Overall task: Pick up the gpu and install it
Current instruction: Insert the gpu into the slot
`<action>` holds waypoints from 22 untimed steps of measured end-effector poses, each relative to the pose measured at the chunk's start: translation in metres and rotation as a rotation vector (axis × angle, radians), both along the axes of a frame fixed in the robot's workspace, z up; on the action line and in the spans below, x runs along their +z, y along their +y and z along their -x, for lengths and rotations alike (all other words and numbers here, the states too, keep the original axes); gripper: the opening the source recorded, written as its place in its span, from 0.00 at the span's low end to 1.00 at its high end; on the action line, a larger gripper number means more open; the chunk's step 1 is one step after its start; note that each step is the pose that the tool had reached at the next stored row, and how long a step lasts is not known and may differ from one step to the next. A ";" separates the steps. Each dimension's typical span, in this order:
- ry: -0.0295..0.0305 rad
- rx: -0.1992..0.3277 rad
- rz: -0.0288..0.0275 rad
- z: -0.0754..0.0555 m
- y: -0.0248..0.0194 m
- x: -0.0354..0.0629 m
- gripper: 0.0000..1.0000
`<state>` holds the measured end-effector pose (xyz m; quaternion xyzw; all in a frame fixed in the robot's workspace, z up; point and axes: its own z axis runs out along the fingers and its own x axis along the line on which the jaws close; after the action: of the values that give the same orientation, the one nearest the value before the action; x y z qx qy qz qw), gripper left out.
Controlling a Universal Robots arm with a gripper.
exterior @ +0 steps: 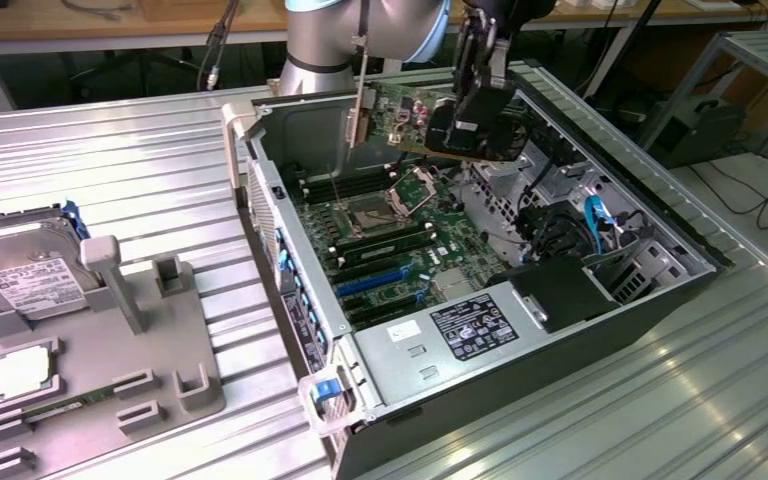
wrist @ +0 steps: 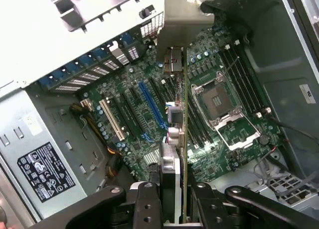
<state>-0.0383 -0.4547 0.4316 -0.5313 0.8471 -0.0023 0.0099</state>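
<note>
The gripper (exterior: 464, 125) was clamped on the gpu (exterior: 395, 112), holding it aloft over the open computer case (exterior: 684, 235). So it was picked up but not installed. It seemed clear of the motherboard slots (exterior: 373, 284), though I couldn't be sure.

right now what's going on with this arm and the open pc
The robot arm's gripper is shut on the gpu and holds it in the air over the open computer case. The card hangs on edge above the motherboard, with its metal bracket toward the case's rear wall, and is not yet seated in any slot. At the exterior view's left, a hard drive sits on a grey parts holder outside the case.
</note>
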 end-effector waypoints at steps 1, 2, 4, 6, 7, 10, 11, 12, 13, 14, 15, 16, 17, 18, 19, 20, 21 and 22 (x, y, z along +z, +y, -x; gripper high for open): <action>0.0000 0.020 0.0000 0.000 0.0000 -0.0001 0.28; 0.0000 0.041 0.0000 0.000 0.0000 -0.0002 0.28; 0.0000 0.078 0.0000 0.000 0.0000 -0.0003 0.28; 0.0000 0.116 0.0000 0.000 0.0000 -0.0005 0.28; 0.0000 0.134 0.0000 0.000 0.0000 -0.0005 0.28; 0.0000 0.191 0.0000 0.000 0.0000 -0.0008 0.28; 0.0000 0.209 0.0000 0.000 0.0000 -0.0008 0.28; 0.0001 0.228 0.0000 0.000 0.0000 -0.0009 0.28; 0.0000 0.247 0.0000 0.000 0.0000 -0.0010 0.28; 0.0000 0.264 0.0000 0.000 0.0000 -0.0010 0.28; 0.0000 0.283 0.0000 0.000 0.0000 -0.0011 0.28; 0.0000 0.301 0.0000 0.000 0.0000 -0.0012 0.28; 0.0000 0.319 0.0001 0.000 0.0000 -0.0012 0.28; 0.0000 0.337 0.0000 0.000 0.0000 -0.0013 0.28; 0.0000 0.356 0.0000 0.000 0.0000 -0.0014 0.28; 0.0000 0.374 0.0000 0.000 0.0000 -0.0014 0.28; 0.0000 0.392 0.0000 0.000 0.0000 -0.0015 0.28; 0.0000 0.410 -0.0001 0.000 0.0000 -0.0016 0.28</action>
<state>-0.0383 -0.4547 0.4300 -0.6927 0.7211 -0.0002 0.0102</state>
